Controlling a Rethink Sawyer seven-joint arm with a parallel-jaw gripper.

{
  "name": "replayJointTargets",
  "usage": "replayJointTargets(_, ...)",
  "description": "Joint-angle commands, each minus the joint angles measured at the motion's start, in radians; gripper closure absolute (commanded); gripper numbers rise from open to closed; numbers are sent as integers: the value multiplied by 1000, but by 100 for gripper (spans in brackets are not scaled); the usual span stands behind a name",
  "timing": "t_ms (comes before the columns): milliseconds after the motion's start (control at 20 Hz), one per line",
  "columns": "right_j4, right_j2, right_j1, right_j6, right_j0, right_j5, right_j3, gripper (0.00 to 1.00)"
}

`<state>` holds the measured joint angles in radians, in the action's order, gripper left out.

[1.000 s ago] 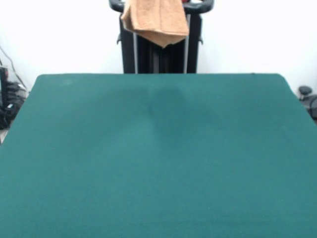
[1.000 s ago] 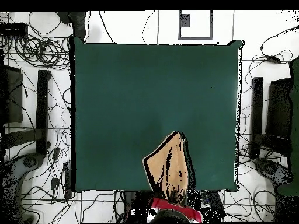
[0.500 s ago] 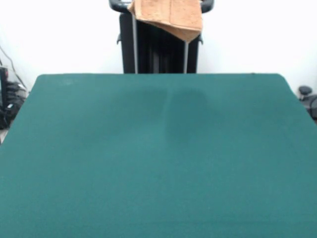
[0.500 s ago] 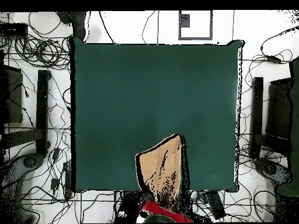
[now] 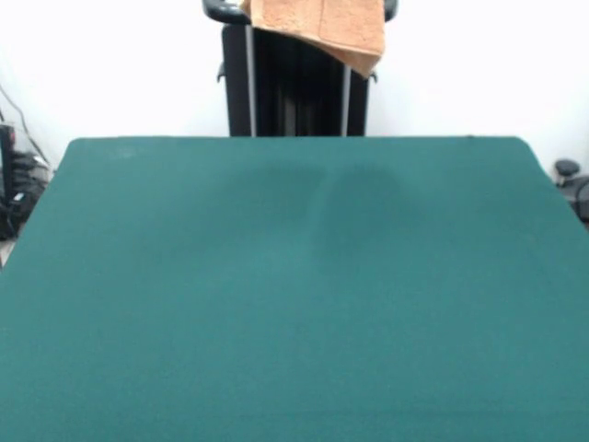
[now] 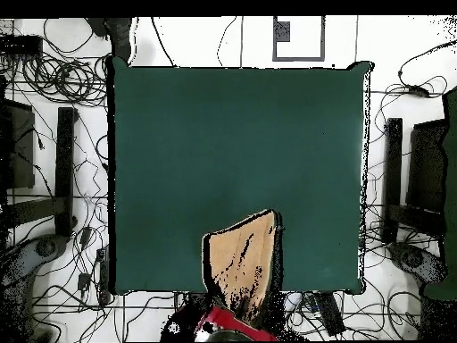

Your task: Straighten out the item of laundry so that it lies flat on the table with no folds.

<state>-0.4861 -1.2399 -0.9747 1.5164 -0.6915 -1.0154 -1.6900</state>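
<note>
The item of laundry (image 5: pixel 324 25), a light orange-tan towel, hangs in the air at the top edge of the front view, well above the green table (image 5: pixel 294 295). Its lowest corner points down to the right. In the overhead view the towel (image 6: pixel 241 259) shows as a tan wedge over the table's (image 6: pixel 232 143) bottom edge. The red arm (image 6: pixel 228 323) sits just below it. The gripper is hidden above and behind the cloth, and the towel hangs from it. The towel's faint shadow lies on the felt under it.
The black pedestal (image 5: pixel 294 92) stands behind the table's far edge in the front view. Cables and black stands (image 6: pixel 64 161) surround the table on the floor in the overhead view. A dark object (image 5: pixel 566 170) sits off the right corner.
The hanging towel has swung right in the front view and left in the overhead view. It has risen slightly, so less of it shows below the picture's top edge.
</note>
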Motion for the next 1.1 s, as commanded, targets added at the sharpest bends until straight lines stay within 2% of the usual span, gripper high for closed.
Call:
replayJointTargets(50, 21, 56, 86, 390, -52, -120, 13, 100)
replayJointTargets(400, 4, 70, 123, 509, -83, -125, 30, 100)
replayJointTargets(750, -53, 168, 92, 578, -70, -6, -89, 100)
replayJointTargets(1100, -60, 194, 95, 656, -93, 59, -122, 100)
